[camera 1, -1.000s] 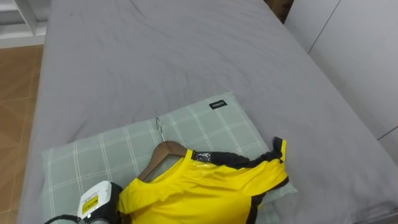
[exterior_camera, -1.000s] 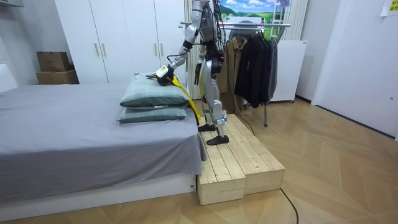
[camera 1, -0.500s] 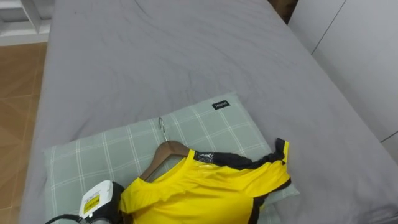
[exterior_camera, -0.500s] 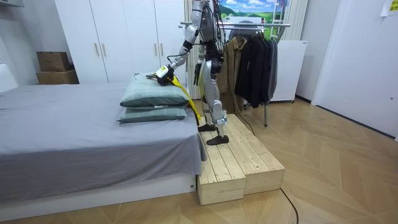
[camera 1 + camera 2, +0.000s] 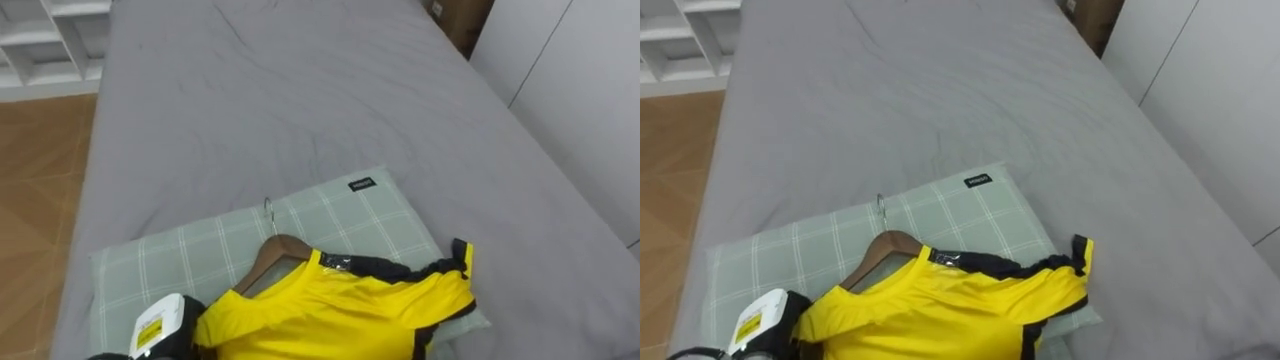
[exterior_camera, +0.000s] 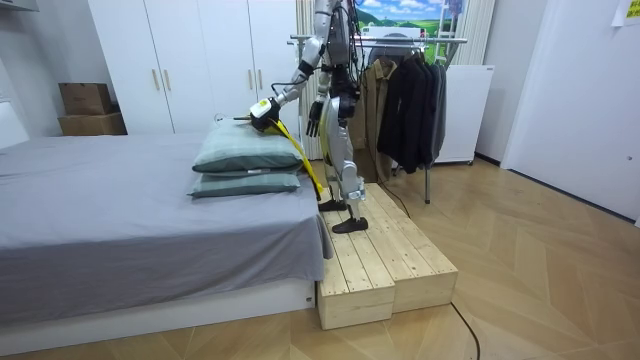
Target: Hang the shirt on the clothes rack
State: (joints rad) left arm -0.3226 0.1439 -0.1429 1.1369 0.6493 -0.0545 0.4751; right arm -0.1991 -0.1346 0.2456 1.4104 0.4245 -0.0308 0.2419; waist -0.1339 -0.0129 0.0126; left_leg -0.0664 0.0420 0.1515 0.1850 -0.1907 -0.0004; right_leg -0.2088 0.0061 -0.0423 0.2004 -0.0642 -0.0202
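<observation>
A yellow shirt [image 5: 340,305] with black trim hangs on a wooden hanger [image 5: 275,250] whose metal hook [image 5: 268,208] points up the bed. They are just above a green checked pillow [image 5: 330,205]. My left hand [image 5: 160,332] is at the hanger's left end, shut on it, at the lower left of the eye views. In the room view that left hand [image 6: 262,108] is raised over the pillows [image 6: 240,150], and the shirt [image 6: 297,155] trails down past the bed's edge. My right hand [image 6: 314,120] hangs open by my side.
I stand on a wooden platform [image 6: 385,260] at the foot of the grey bed [image 5: 300,90]. A clothes rack [image 6: 400,40] with dark coats stands behind me. White wardrobes [image 6: 190,60] and cardboard boxes [image 6: 88,108] line the far wall.
My left hand has lifted the hanger and shirt a little higher above the pillow. The eye views have shifted, so the camera moved.
</observation>
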